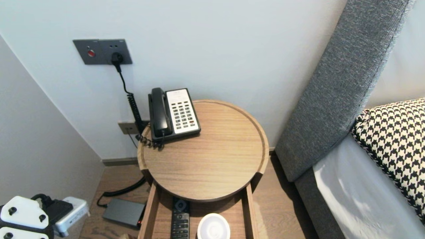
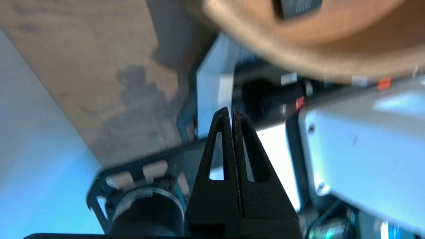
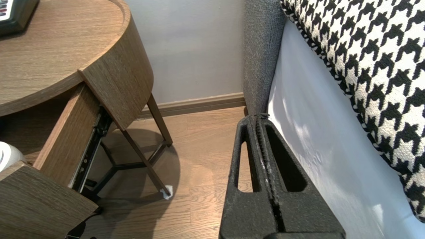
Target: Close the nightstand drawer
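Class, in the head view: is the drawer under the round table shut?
No, the drawer stands open, showing a remote control and a white round object.

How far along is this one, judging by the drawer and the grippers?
Done: the drawer stands pulled out, remote and white round object inside. In hand: nothing; left gripper shut and empty low beside the table, right gripper shut by the bed. Left: drawer not yet closed.

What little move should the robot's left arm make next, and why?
Probably lift the left gripper toward the open drawer and spread its fingers. It is shut on nothing, low beside the table, while the remote and a white round thing lie in that drawer. The right gripper is shut and parked by the bed.
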### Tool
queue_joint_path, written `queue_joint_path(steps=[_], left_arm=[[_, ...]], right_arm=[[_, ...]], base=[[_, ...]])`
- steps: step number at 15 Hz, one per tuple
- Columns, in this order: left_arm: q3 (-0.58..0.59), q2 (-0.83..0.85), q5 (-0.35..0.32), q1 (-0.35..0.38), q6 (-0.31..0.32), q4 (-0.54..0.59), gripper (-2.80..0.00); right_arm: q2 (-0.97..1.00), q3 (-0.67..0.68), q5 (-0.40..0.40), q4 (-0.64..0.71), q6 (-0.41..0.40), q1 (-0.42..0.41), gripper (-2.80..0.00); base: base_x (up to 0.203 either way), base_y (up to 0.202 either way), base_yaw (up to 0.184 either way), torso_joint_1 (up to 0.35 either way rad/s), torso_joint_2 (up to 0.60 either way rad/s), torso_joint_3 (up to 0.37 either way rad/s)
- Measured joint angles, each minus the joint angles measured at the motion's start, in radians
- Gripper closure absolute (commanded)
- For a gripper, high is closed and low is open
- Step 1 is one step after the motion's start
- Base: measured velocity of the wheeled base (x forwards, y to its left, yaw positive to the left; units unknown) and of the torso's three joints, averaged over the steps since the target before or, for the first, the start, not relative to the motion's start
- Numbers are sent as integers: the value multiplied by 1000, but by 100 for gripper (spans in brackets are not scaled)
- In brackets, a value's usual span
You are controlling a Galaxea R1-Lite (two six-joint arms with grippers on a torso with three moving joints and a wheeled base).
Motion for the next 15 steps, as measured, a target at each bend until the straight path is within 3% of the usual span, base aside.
queue_joint_path(steps=[3, 8, 15], left_arm=[[96, -23, -39, 1, -1, -56, 0], [228, 26, -45, 1, -11, -299, 0], [269, 141, -37, 28, -16, -514, 0]], right_arm=[[0, 0, 0, 0, 0, 0, 0], [0, 0, 0, 0, 0, 0, 0], [0, 0, 0, 0, 0, 0, 0]], base=[[0, 0, 0, 0, 0, 0], [0, 0, 0, 0, 0, 0], [0, 0, 0, 0, 0, 0]])
